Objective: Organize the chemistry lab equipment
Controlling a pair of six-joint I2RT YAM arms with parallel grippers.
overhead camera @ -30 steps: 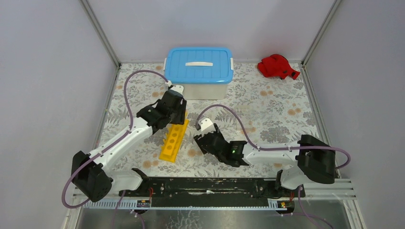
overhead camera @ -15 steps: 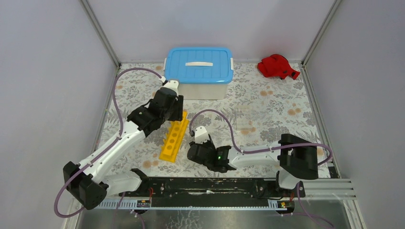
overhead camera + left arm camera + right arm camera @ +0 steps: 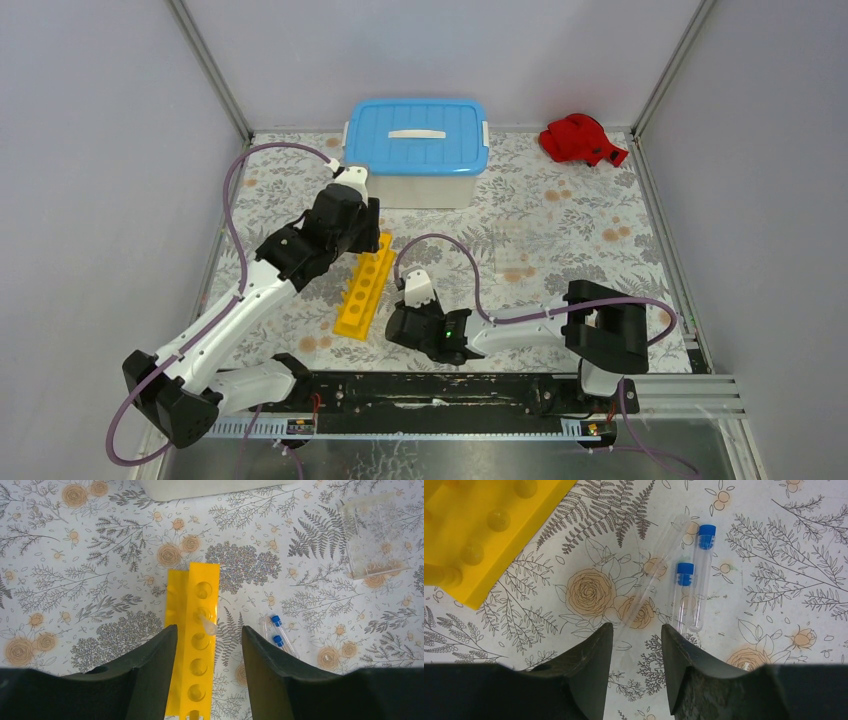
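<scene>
The yellow test-tube rack (image 3: 364, 286) lies on the floral mat, left of centre. In the left wrist view the rack (image 3: 199, 652) has a clear uncapped tube (image 3: 208, 623) leaning out of its second hole. My left gripper (image 3: 208, 628) is open above the rack, empty; it also shows in the top view (image 3: 368, 243). Two blue-capped tubes (image 3: 685, 592) (image 3: 702, 570) and one clear uncapped tube (image 3: 656, 570) lie on the mat right of the rack. My right gripper (image 3: 636, 626) is open, empty, just short of them, and shows in the top view (image 3: 398, 322). The black ring stand is out of view.
A white tub with a blue lid (image 3: 417, 135) stands at the back centre. A red cloth (image 3: 580, 140) lies at the back right corner. A clear acrylic box (image 3: 375, 540) sits on the mat right of the rack. Grey walls enclose the mat.
My right gripper has moved toward the near edge, stopping beside the rack over the loose tubes. My left arm has risen, staying over the rack's far end.
</scene>
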